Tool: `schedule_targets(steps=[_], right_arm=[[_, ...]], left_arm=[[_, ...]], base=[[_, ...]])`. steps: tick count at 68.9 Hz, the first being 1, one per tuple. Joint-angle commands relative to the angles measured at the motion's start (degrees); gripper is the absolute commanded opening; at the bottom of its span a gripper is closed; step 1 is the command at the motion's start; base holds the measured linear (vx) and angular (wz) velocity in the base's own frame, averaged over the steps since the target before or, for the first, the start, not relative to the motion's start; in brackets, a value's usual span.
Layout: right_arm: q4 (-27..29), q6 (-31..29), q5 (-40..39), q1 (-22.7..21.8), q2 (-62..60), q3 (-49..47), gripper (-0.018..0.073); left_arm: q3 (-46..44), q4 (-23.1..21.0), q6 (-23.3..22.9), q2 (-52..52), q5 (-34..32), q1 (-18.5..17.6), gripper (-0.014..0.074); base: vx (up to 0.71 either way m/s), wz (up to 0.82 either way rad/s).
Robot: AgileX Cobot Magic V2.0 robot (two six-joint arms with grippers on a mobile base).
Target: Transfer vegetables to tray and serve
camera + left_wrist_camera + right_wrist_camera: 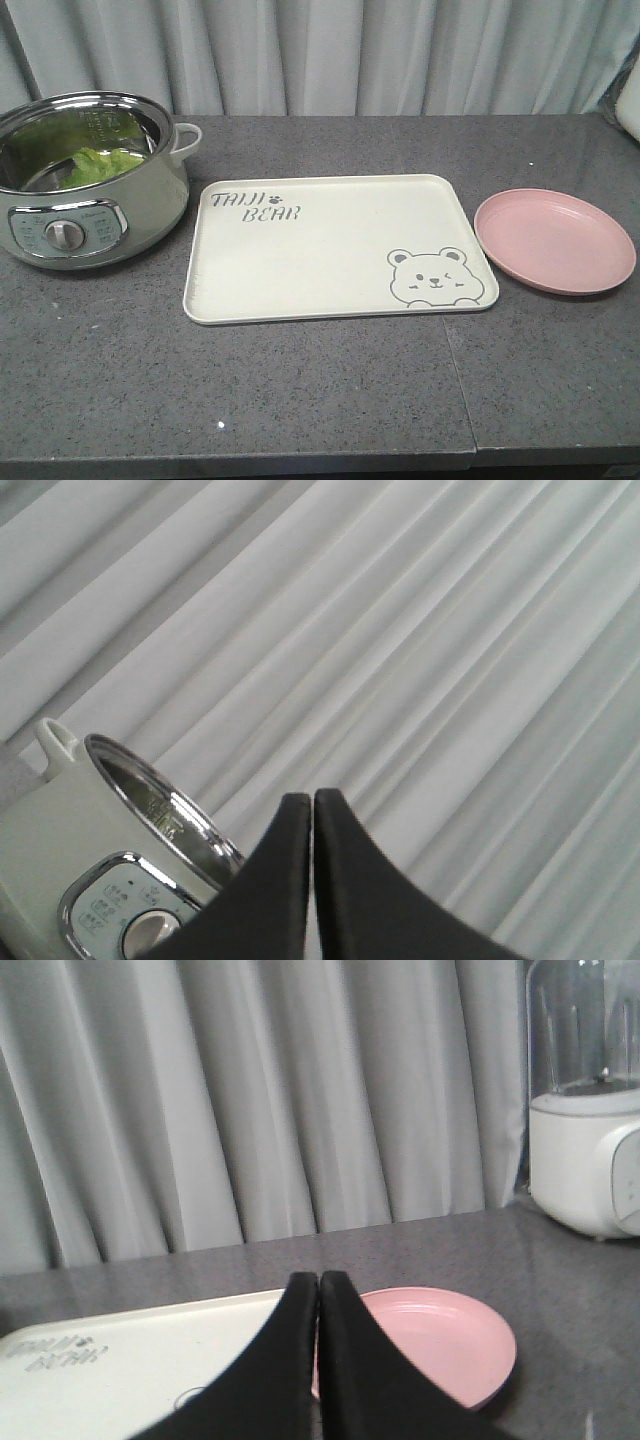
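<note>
Green crinkled vegetables (100,164) lie inside the steel-lined electric pot (90,215) at the left of the counter. The cream tray (330,250) with the bear drawing sits in the middle with nothing on it. In the left wrist view my left gripper (313,798) is shut and holds nothing, raised near the pot (90,880) and facing the curtain. In the right wrist view my right gripper (319,1278) is shut with nothing in it, hovering back from the seam between the tray (130,1360) and the pink plate (440,1345). Neither gripper shows in the front view.
A round pink plate (555,240) sits right of the tray, bare. A white blender (590,1150) stands at the far right on the counter. A grey curtain (330,50) hangs behind the dark stone counter (300,390).
</note>
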Motion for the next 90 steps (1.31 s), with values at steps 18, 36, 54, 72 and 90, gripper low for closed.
schedule_targets(steps=[18,36,54,72,90], right_arm=[[10.3,-10.1,-0.7,-0.4,12.8,-11.0,0.0450],[10.8,-10.2,-1.2,-0.4,13.3,-11.0,0.0684],[10.8,-12.7,2.9,-0.4,21.3,-19.1,0.0643],[13.7,-13.0,13.7,-0.4,33.7,-25.2,0.0610],[14.8,-15.6,20.6,-0.4,38.2,-25.2,0.0574]], left_arm=[[-15.8,19.3,-1.1,-0.7,11.5,-0.7,0.0213],[-26.4,18.2,-1.1,0.7,24.3,-0.7,0.0496],[-43.1,17.8,10.9,22.4,38.4,-0.7,0.0496],[-65.3,17.6,20.5,51.3,46.8,-0.7,0.0496],[-91.7,15.7,25.8,76.6,60.4,-0.7,0.0496]], base=[[0.00,0.00],[0.00,0.00],[0.00,0.00],[0.00,0.00],[0.00,0.00]])
